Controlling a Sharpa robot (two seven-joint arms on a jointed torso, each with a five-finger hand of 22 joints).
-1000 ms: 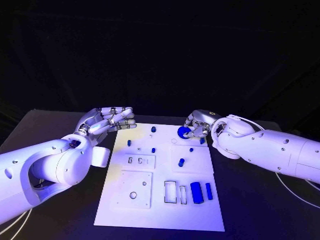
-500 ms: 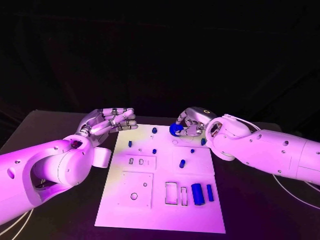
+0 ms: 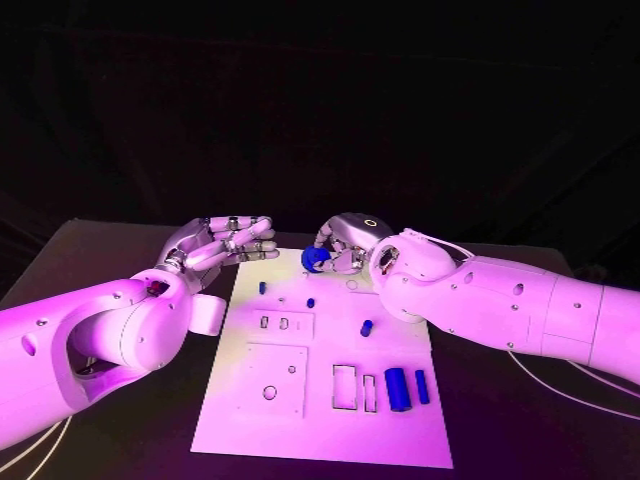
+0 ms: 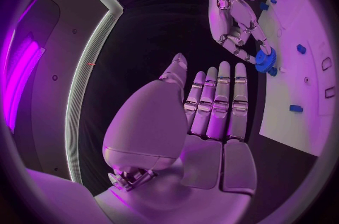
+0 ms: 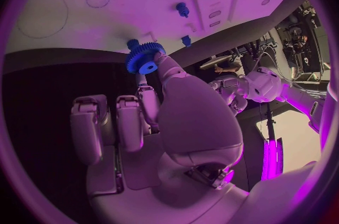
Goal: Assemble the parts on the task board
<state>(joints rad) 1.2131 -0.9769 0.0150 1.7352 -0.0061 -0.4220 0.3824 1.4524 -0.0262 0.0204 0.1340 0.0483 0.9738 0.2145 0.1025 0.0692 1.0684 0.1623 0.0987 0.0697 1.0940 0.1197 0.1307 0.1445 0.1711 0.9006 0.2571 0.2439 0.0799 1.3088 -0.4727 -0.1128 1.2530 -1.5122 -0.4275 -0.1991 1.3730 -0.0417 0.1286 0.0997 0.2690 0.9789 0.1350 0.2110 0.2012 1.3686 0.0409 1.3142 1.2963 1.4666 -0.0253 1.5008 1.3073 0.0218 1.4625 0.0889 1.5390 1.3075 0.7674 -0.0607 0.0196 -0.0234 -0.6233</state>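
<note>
Between right hand (image 3: 352, 246) fingertips: toothed gear (image 5: 144, 57)

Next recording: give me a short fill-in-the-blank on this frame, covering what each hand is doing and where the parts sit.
1. The small blue toothed gear is held by the robot's ____ hand.
2. The left hand holds ____.
3. The white task board lies on a ____ table.
4. The long blue bar-shaped part lies near the board's ____ edge, on the robot's right.

Missing words: right; nothing; black; near
</note>
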